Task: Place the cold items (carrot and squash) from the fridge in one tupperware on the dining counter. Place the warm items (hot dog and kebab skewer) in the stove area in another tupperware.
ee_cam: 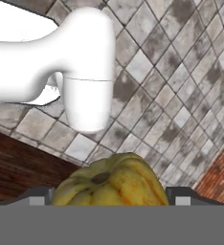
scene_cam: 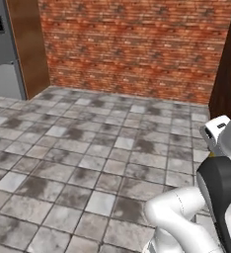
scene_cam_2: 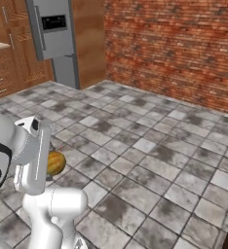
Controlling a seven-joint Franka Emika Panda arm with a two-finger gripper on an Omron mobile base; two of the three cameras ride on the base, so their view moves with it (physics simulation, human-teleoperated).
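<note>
Squash sits between 2 finger tips of gripper, at 12 o'clock from pincer in hand view; jaws wide, clamped on squash, carried above tiled floor. Fridge at 11 o'clock, right base view.

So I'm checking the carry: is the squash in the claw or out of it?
In it. In the hand view the squash sits between the claw's two finger tips, off the floor.

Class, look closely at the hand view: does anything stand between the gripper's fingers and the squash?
Nothing visible does. The ribbed yellow-orange squash sits directly between the two dark fingertips of the gripper, which is closed around it.
</note>
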